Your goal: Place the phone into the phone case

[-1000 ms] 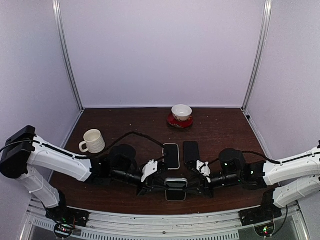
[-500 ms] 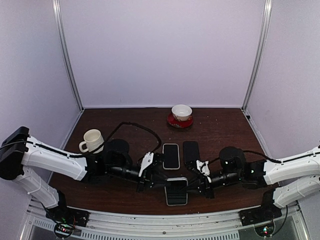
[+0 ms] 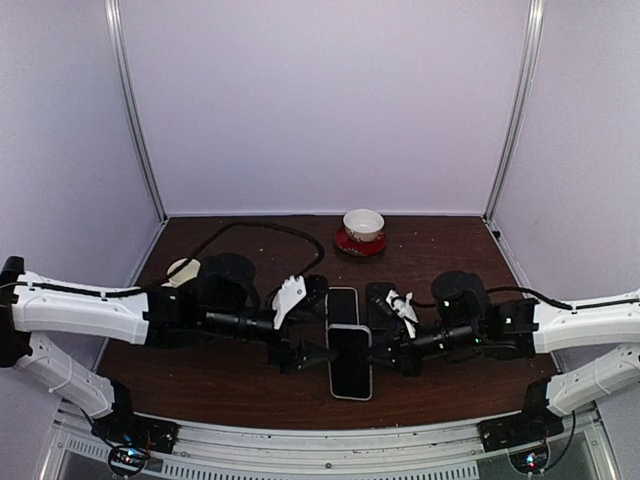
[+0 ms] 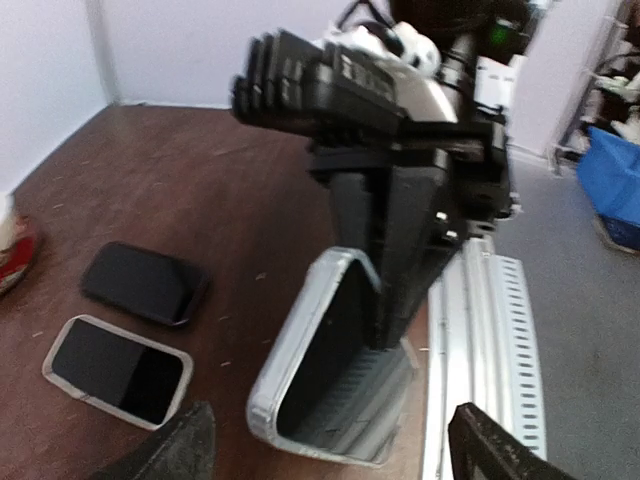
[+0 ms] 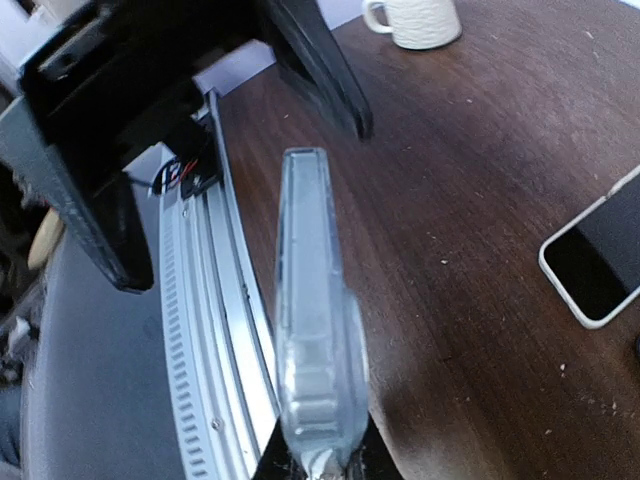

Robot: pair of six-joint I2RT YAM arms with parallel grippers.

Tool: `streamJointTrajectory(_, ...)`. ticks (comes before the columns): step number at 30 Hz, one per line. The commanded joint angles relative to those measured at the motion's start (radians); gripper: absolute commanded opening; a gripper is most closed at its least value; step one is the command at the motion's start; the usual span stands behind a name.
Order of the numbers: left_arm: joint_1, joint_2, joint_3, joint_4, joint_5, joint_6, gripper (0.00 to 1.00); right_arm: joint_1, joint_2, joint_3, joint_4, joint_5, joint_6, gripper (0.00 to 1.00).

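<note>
Phone case point(image 3: 350, 375) is pinched tight in my right hand point(image 3: 380, 350), at 6 o'clock on the bench point(image 3: 450, 250). My left hand point(image 3: 312, 325) is wide open, just beside it at 9 o'clock.

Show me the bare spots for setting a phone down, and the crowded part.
Free: the back right corner of the dark wooden table, between the red saucer with its white bowl and the right wall; also the near strip right of the clear phone case. Crowded: the middle, where that case, the white-edged phone and the black phone are packed between both arms.
</note>
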Motion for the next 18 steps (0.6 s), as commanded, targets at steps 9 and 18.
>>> streamJointTrajectory(9,0.327,-0.215,0.264,-0.814,-0.318,-0.103,0.94,-0.003,0.302,0.177,0.037,-0.026,0.716,0.00)
streamJointTrajectory(18,0.344,-0.286,0.228,-0.869,-0.268,-0.133,0.95,-0.045,0.421,0.140,0.062,-0.175,0.764,0.00)
